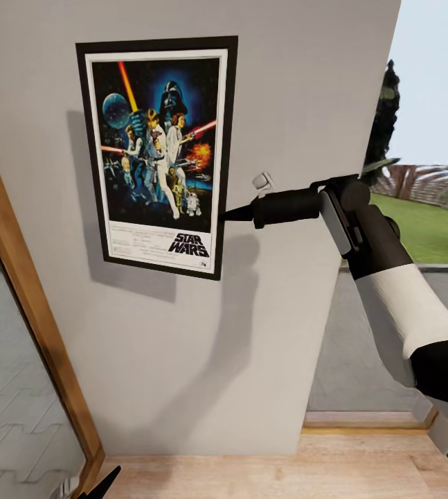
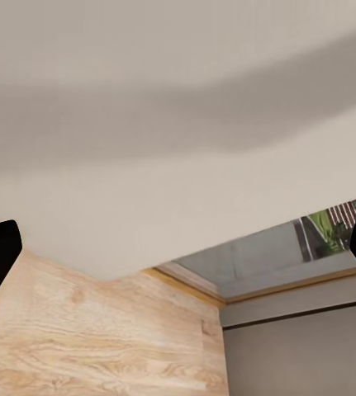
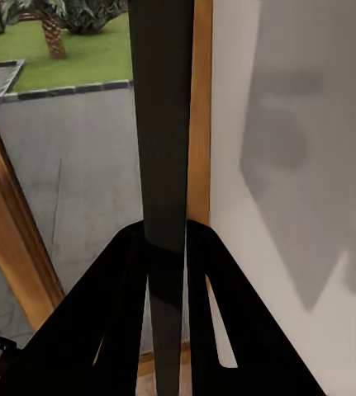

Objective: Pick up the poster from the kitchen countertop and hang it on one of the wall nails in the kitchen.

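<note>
Black-framed poster [image 1: 158, 156], upper left of frame, is clamped by right gripper [image 1: 229, 213] fingers clear of wall [image 1: 293, 104]; hanging step; nail not visible; move to nail needed next.

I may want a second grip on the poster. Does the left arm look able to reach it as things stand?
Probably not without a big move. The right claw pinches the poster at its edge in front of the wall, while the left claw sits low, open, facing bare wall and floor. Nothing blocks the poster's other edge.

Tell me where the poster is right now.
In the head view the poster is upright in front of the pale grey wall, upper left, its right edge pinched by the right tool.
</note>
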Controlling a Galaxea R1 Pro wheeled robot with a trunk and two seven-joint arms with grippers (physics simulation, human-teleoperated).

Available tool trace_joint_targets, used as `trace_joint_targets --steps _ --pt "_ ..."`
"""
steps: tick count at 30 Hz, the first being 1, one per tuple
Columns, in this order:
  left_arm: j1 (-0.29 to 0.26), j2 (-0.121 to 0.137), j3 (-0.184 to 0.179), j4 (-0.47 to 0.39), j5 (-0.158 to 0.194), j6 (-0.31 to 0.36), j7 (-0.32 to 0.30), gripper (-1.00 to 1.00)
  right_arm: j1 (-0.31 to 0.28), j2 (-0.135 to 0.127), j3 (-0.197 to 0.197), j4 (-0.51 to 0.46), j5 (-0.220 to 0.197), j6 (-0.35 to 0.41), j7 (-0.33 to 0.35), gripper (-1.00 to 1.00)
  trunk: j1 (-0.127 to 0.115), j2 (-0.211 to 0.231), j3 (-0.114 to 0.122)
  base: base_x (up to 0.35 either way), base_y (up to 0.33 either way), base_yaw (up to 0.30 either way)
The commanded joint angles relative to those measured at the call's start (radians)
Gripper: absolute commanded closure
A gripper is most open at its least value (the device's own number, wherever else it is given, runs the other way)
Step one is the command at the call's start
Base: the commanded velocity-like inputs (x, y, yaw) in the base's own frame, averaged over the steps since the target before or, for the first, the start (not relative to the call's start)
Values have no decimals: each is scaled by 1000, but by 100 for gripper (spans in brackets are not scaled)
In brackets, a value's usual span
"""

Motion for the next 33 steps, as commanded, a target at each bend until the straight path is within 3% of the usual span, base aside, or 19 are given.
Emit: trace_joint_targets --steps 1,13,33 --pt "0 0 -8 0 6 -8 -1 -100 -1 -1 2 0 -5 7 1 100 1 -1 0 172 0 0" --pt "0 1 -8 0 6 -8 -1 -100 -1 -1 2 -2 -5 7 1 100 1 -1 0 269 0 0" --pt "15 2 -10 -1 8 -10 -1 -100 -2 -2 0 -3 1 3 -3 100 1 -1 0 13 0 0"
